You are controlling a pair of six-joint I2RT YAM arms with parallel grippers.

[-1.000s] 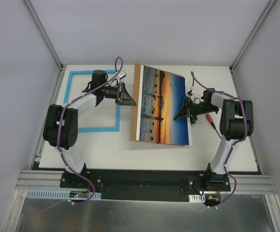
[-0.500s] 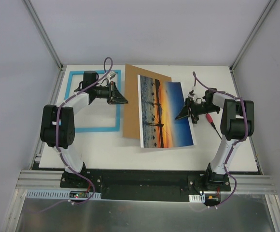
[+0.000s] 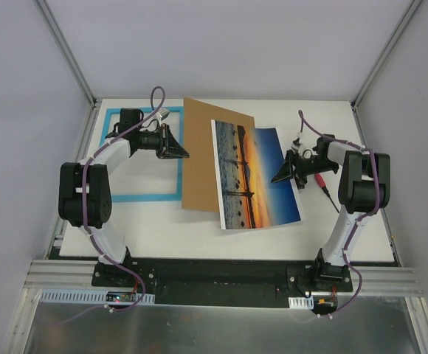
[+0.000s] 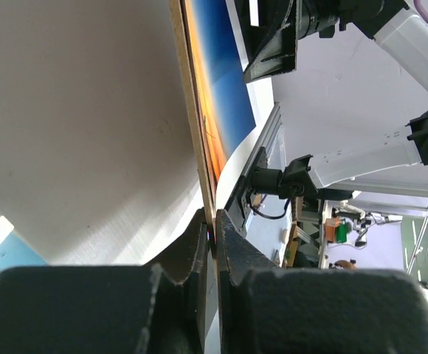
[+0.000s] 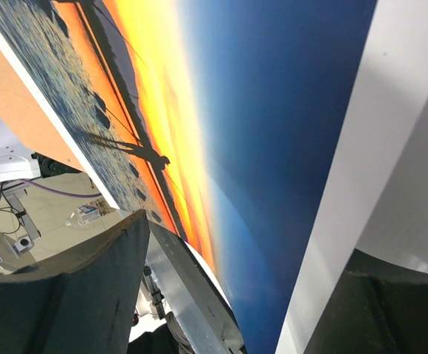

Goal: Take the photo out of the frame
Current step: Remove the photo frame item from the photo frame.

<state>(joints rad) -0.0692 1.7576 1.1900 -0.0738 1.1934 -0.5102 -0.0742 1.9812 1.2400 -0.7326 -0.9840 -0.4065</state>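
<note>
The left gripper is clamped on the left edge of the brown backing board, holding it tilted up beside the blue frame lying flat on the table, while the photo leans on the board's front, its right edge between the right gripper's parted fingers

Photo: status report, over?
Left gripper shut on backing board edge. Right gripper open around photo edge. Photo out of frame, overlapping board. Nothing blocking.
</note>
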